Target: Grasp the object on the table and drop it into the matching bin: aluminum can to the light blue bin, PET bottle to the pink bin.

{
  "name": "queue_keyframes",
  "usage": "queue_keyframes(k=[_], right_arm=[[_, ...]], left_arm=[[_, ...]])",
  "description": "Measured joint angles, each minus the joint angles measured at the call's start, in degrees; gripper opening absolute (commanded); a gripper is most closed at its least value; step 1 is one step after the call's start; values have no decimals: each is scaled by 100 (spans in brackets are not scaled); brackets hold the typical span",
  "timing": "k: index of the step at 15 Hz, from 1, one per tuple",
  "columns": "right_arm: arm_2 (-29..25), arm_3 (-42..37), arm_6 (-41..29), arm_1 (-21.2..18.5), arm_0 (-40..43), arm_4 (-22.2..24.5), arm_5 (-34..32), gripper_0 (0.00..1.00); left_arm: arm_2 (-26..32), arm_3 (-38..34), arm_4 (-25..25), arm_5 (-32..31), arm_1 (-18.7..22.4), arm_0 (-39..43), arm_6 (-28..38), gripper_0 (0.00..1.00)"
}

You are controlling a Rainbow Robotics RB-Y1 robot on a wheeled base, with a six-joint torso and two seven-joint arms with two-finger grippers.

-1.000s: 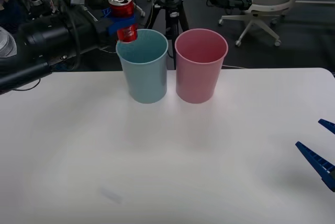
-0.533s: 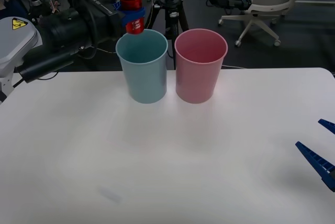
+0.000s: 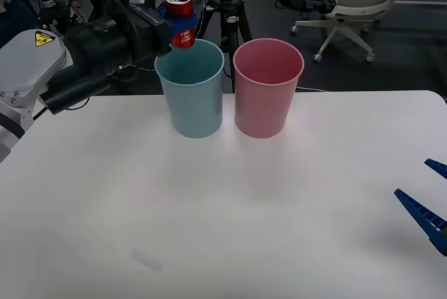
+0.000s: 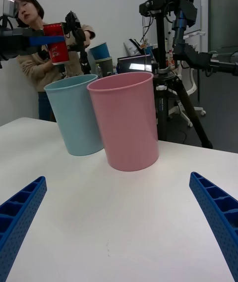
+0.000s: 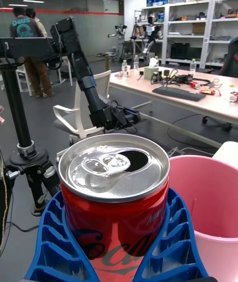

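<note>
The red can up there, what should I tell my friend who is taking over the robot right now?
Left gripper: shut on the small red aluminum can with the silver top, holding it upright just above the back rim of the tall pale blue plastic bin.
Right gripper: open, parked low over the white table at its right side.
The tall pink plastic bin stands beside the blue one, to its right.
Done: can grasped and lifted to the blue bin.
Left: probably centre it over the opening and release.
</note>
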Motion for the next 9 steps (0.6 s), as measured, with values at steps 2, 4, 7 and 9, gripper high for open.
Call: queue_keyframes(k=[2, 4, 7, 9], right_arm=[[0, 0, 0, 0, 0, 0, 0, 100], [0, 0, 0, 0, 0, 0, 0, 100], [0, 0, 0, 0, 0, 0, 0, 100], [0, 0, 0, 0, 0, 0, 0, 100]], left_arm=[[-1, 201, -148, 75, -127, -82, -1, 0], [-2, 512, -255, 81, -271, -222, -16, 0], [3, 668, -340, 128, -336, -282, 5, 0], [-2, 675, -359, 128, -356, -282, 27, 24]])
